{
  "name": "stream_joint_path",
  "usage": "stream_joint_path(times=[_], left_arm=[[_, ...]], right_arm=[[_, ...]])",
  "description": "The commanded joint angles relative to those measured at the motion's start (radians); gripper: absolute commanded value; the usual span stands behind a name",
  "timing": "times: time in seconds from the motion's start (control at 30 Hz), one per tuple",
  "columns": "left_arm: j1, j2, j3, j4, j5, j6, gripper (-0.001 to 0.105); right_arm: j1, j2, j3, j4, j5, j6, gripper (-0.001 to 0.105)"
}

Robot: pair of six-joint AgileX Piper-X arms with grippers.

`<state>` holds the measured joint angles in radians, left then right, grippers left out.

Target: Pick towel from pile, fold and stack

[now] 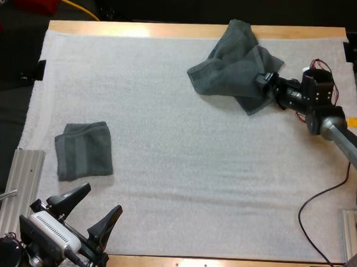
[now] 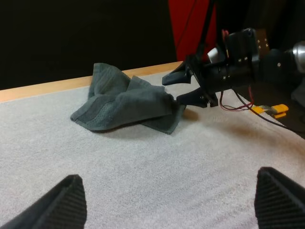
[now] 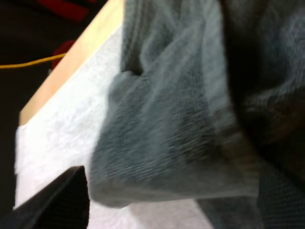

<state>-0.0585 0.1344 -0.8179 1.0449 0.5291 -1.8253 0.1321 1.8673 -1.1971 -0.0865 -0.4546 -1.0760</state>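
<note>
Right gripper (image 1: 265, 79), fingers spread, is straddling the crumpled towel's (image 1: 233, 67) edge near the mat's (image 1: 176, 169) far right corner; you are positioning it to pinch a fold.

Wooden table (image 1: 172, 30) — white mat (image 1: 195, 158), crumpled towel (image 1: 230, 64), folded towel (image 1: 85, 149).

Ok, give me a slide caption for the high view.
Right gripper at the crumpled towel; left gripper open near the folded towel.
</note>
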Motion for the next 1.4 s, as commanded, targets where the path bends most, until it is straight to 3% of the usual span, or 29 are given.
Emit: stream_joint_path(times=[0.0, 0.67, 0.9, 1.07, 1.13, 1.2, 1.27, 1.37], left_arm=[[0.001, 0.002, -0.008, -0.011, 0.011, -0.008, 0.071], [0.001, 0.002, -0.008, -0.011, 0.052, -0.008, 0.071], [0.001, 0.002, -0.008, -0.011, 0.052, -0.008, 0.071], [0.001, 0.002, -0.008, -0.011, 0.052, -0.008, 0.071], [0.001, 0.002, -0.008, -0.011, 0.052, -0.008, 0.071], [0.001, 0.002, -0.008, -0.011, 0.052, -0.008, 0.071], [0.001, 0.002, -0.008, -0.011, 0.052, -0.008, 0.071], [0.001, 0.002, -0.008, -0.011, 0.052, -0.008, 0.071]], right_arm=[[0.002, 0.011, -0.007, -0.008, 0.010, -0.003, 0.071], [0.084, 0.118, -0.010, -0.078, 0.078, 0.011, 0.070], [0.082, 0.118, -0.010, -0.135, 0.140, 0.060, 0.045], [0.082, 0.118, -0.010, -0.162, 0.160, 0.062, 0.041], [0.082, 0.118, -0.010, -0.164, 0.167, 0.062, 0.032], [0.082, 0.118, -0.010, -0.164, 0.174, 0.060, 0.011], [0.082, 0.118, -0.010, -0.164, 0.174, 0.056, 0.000], [0.082, 0.118, -0.010, -0.164, 0.174, 0.056, 0.001]])
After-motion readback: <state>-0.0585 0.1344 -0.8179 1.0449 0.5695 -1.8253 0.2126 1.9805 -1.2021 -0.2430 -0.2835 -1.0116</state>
